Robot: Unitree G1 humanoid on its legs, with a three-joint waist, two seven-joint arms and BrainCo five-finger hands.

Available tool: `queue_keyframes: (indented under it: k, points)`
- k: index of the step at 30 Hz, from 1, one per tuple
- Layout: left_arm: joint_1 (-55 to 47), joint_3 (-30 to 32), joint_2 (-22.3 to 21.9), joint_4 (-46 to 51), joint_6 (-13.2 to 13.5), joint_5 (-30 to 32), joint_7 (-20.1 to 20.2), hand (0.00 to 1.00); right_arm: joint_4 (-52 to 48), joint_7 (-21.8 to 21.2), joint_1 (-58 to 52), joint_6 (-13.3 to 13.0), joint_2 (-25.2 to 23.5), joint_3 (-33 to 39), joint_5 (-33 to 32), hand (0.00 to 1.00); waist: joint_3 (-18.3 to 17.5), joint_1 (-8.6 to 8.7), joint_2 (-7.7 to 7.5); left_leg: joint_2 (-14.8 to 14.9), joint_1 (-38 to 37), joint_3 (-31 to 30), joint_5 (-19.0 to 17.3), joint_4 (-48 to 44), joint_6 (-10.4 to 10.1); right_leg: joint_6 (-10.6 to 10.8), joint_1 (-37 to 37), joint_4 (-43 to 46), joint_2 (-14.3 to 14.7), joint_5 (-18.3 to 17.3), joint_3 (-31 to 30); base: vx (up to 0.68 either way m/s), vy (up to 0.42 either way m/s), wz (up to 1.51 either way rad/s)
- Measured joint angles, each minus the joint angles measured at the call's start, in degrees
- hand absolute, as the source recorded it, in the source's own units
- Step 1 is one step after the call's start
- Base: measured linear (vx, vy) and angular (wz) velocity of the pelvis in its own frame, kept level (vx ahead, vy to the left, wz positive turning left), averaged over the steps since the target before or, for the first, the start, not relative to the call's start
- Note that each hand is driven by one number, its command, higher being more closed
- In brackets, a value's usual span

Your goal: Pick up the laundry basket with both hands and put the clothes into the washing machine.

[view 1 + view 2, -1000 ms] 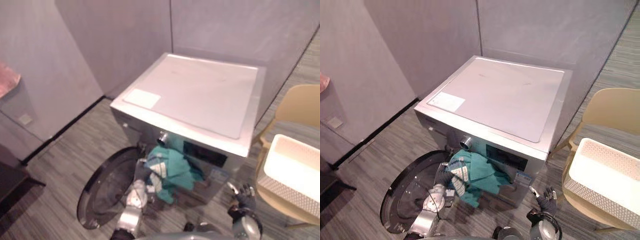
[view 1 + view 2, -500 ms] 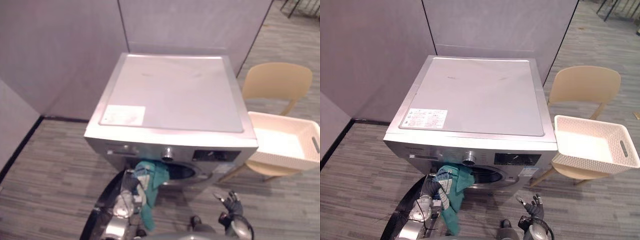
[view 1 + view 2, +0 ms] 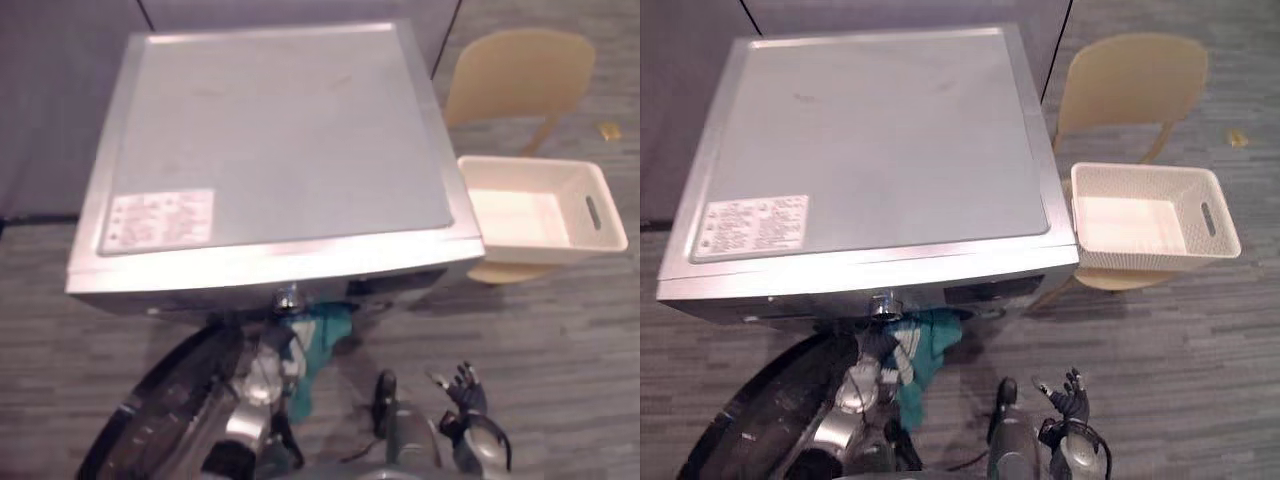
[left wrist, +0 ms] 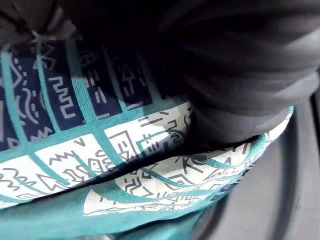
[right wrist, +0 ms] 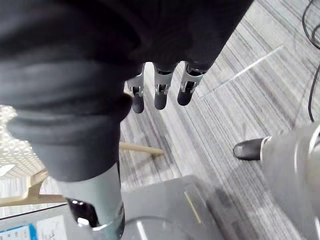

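Left hand [image 3: 262,364] buried in teal clothes [image 3: 322,328] at washing machine [image 3: 270,130] mouth, gripping them; right hand [image 3: 463,388] spread, empty.

- the left eye view and right eye view look steeply down from the robot's head onto the top of the washing machine [image 3: 270,130], from above its front edge.
- both share the same scene, a little offset sideways: the machine, the chair [image 3: 515,70] and the basket [image 3: 545,250] at its right.
- the left wrist view sits pressed close to the teal patterned cloth [image 4: 100,165], past the left hand [image 4: 240,75]; the eye views show this cloth below the machine's front.
- the right wrist view looks along the right hand [image 5: 160,92] down at the grey floor [image 5: 250,90].
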State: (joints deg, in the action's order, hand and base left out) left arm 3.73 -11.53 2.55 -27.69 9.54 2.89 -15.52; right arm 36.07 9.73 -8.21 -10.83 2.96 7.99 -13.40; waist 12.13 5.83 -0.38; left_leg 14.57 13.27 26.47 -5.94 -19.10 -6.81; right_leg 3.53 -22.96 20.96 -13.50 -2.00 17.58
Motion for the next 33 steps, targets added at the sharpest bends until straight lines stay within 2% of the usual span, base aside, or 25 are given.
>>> queue_keyframes:
  k: [3,5,6,7,11,12,17,22,26,29,31,33]
  points:
    - [3.33,0.46,-0.12,-0.03,1.63,0.0,-1.7,1.0,-1.59,0.04,1.87,-0.02,0.98,-0.25,-0.01,0.0,4.87,0.08,0.2,2.43,5.72,-2.29,-1.92,-7.24,0.01,-0.6,-3.87,5.65,-0.76,-2.33,1.33,-0.11,-0.068,0.21]
    - [5.32,0.51,-0.1,0.0,1.68,0.0,-3.29,1.0,-4.26,0.23,3.07,-0.06,1.22,-1.59,-0.02,0.0,6.32,-0.24,0.15,3.96,10.39,-2.79,-3.48,-10.35,-0.14,-0.59,-8.89,9.35,-0.84,-2.76,1.25,-0.17,0.005,0.01]
    - [6.55,0.83,0.01,0.02,1.67,0.01,-3.8,1.0,-7.03,0.2,3.13,-0.13,1.14,-2.5,0.0,0.0,7.54,-0.25,0.11,4.84,12.19,-2.64,-6.07,-11.44,-0.15,-0.78,-11.23,11.4,-0.92,-4.36,1.28,-0.16,-0.021,0.01]
    - [8.07,1.24,-0.03,0.12,1.57,-0.01,-4.75,1.0,-9.87,0.45,3.25,-0.11,0.59,-3.24,-0.02,0.0,9.11,-0.39,-0.63,5.98,14.54,-2.45,-7.39,-14.42,0.01,-0.94,-13.36,13.52,-1.55,-6.09,1.24,-0.17,-0.029,-0.06]
    - [12.43,3.18,-0.29,0.19,0.69,-0.07,-7.55,1.0,-16.72,1.74,3.33,-0.28,0.38,-6.86,-0.03,0.0,10.92,-0.49,-1.01,10.5,23.33,-3.05,-12.01,-25.35,0.18,-2.62,-21.8,20.82,-1.45,-8.96,0.47,-0.18,-0.038,-0.29]
    - [14.93,3.62,-0.19,0.19,0.49,-0.23,-8.64,1.0,-18.15,2.09,3.5,-0.33,-0.04,-6.87,-0.06,0.0,11.56,-0.72,-1.27,11.64,26.03,-3.09,-12.74,-27.94,0.32,-2.51,-24.78,23.02,-1.37,-9.67,-0.04,-0.12,-0.061,-0.21]
    - [29.14,10.09,1.41,-0.16,-0.57,-4.68,-12.66,1.0,-23.97,4.34,3.45,-1.05,-0.39,-6.31,-0.75,0.0,13.46,-0.41,-1.65,16.8,39.44,-6.42,-15.77,-39.66,0.71,-4.64,-36.77,31.69,-0.47,-11.07,-0.4,-0.09,-0.059,-0.22]
    - [45.69,15.84,7.4,-5.15,-1.1,-13.72,-14.93,1.0,-28.32,5.17,2.83,-2.59,-1.98,-3.41,-3.39,0.0,14.46,-0.02,-2.54,20.78,49.04,-8.35,-18.93,-47.84,1.41,-5.14,-45.83,36.55,1.07,-11.29,-1.2,-0.05,-0.025,-0.32]
    - [57.38,16.6,13.69,-5.79,-1.53,-21.6,-15.09,1.0,-28.76,5.06,1.13,-4.37,-3.82,-1.51,-6.56,0.0,14.54,0.44,-2.87,22.96,52.77,-8.41,-20.58,-50.68,1.64,-5.86,-49.46,36.75,2.72,-10.74,-1.79,-0.04,0.002,-0.31]
    - [67.57,16.44,19.1,-5.85,-1.59,-22.69,-14.81,1.0,-28.74,4.63,0.03,-4.6,-5.54,-0.94,-7.58,0.0,14.42,1.16,-3.07,23.95,54.59,-8.04,-20.9,-51.4,1.7,-5.94,-51.29,36.18,3.52,-10.05,-2.01,-0.03,0.004,-0.28]
    - [78.08,14.96,24.92,-5.06,-1.25,-24.26,-14.4,1.0,-28.47,3.52,-1.2,-4.6,-6.74,-0.67,-8.85,0.0,14.38,1.56,-3.2,24.94,55.27,-7.07,-20.9,-51.69,1.7,-6.15,-52.38,35.47,4.29,-9.41,-2.15,-0.02,-0.01,-0.3]
    - [77.95,14.33,26.33,-1.46,1.12,-24.49,-14.62,1.0,-27.99,2.58,-1.53,-4.61,-6.75,-0.2,-9.78,0.0,13.91,1.82,-4.26,25.59,55.43,-6.76,-20.9,-51.96,1.7,-6.6,-52.8,35.27,4.77,-9.07,-2.03,-0.02,-0.028,-0.23]
